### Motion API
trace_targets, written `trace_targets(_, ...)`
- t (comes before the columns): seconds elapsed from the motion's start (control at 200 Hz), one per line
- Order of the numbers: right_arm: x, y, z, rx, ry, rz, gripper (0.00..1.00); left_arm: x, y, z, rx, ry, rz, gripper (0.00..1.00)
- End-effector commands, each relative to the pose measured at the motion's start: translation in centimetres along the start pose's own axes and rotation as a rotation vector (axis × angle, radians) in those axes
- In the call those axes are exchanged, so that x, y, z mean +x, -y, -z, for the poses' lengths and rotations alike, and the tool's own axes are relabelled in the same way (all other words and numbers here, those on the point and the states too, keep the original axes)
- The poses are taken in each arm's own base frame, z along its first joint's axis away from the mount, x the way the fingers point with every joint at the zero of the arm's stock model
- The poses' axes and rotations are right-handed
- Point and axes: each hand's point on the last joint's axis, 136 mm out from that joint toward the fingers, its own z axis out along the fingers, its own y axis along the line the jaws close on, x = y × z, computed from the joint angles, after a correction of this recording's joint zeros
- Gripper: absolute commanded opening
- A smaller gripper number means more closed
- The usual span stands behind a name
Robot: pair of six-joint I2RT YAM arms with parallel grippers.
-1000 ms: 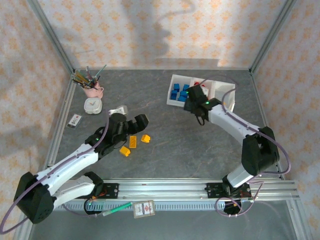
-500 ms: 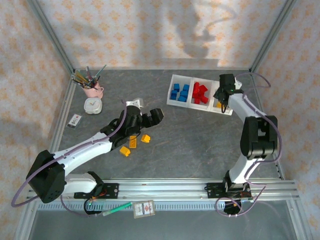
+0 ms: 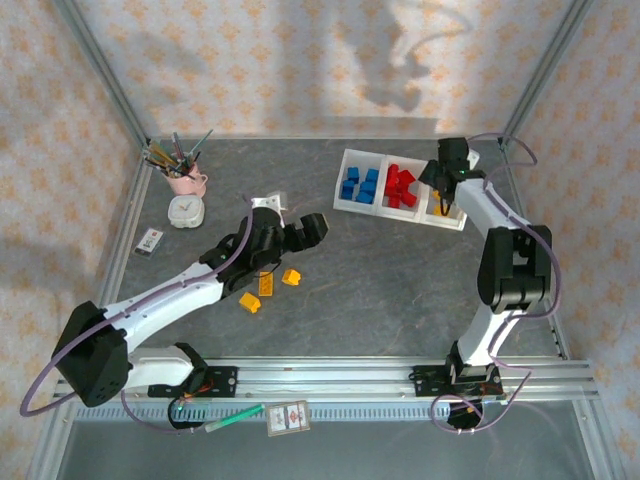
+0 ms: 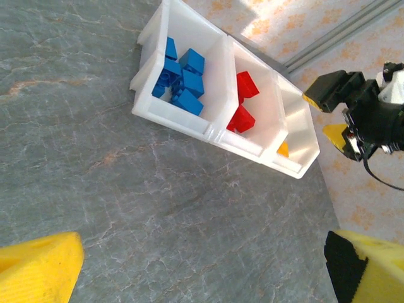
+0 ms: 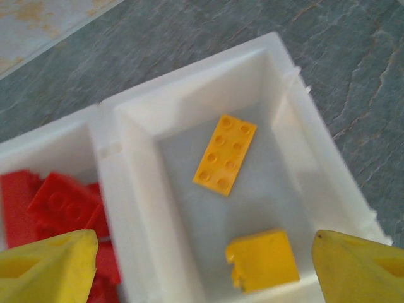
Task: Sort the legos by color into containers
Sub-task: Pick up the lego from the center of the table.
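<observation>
Right tool (image 5: 203, 270), jaws wide, just above two yellow legos (image 5: 226, 154)

My tool (image 5: 205, 255) hangs over the right-end compartment of the white tray (image 5: 129, 189), its yellow fingertips (image 5: 50, 265) spread wide with nothing between them. Inside lie a flat yellow brick (image 5: 225, 154), studs up, toward the far side, and a chunkier yellow brick (image 5: 264, 260) by the near wall, the two apart. Red bricks (image 5: 57, 205) pile in the compartment just left. Grey bench (image 5: 360, 57) surrounds the tray.
</observation>
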Motion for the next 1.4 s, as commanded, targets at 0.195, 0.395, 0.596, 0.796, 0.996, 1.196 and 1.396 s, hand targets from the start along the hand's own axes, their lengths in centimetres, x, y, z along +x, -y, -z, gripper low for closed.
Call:
trace_targets(0.195, 8.5, -7.7, 7.6, -0.223, -0.082, 0.154, 0.89, -1.3, -3.6, 4.9, -0.130, 0.091, 0.001, 0.99)
trace_targets(0.395, 16.6, -12.2, 11.3, -0.337, -0.188, 0.319, 0.88, -0.8, -7.3, 8.2, -0.219, 0.125, 0.067, 0.99)
trace_targets(0.596, 26.3, -15.3, 14.3, -0.423, -0.326, 0.517, 0.88, -0.5, -10.0, 11.1, -0.297, 0.152, 0.116, 0.99)
trace_targets(0.796, 33.8, -18.0, 16.7, -0.523, -0.407, 0.703, 0.87, 0.2, -11.5, 12.5, -0.335, 0.162, 0.147, 0.99)
trace_targets(0.996, 36.5, -19.5, 15.5, -0.499, -0.409, 0.805, 0.82, 0.5, -12.3, 13.0, -0.348, 0.180, 0.173, 0.99)
trace_targets(1.196, 37.1, -20.9, 13.8, -0.471, -0.385, 0.880, 0.76, 0.6, -12.7, 13.4, -0.357, 0.193, 0.180, 0.99)
trace_targets(1.396, 37.0, -21.7, 12.1, -0.426, -0.344, 0.915, 0.72, 0.5, -12.9, 13.5, -0.364, 0.198, 0.178, 0.99)
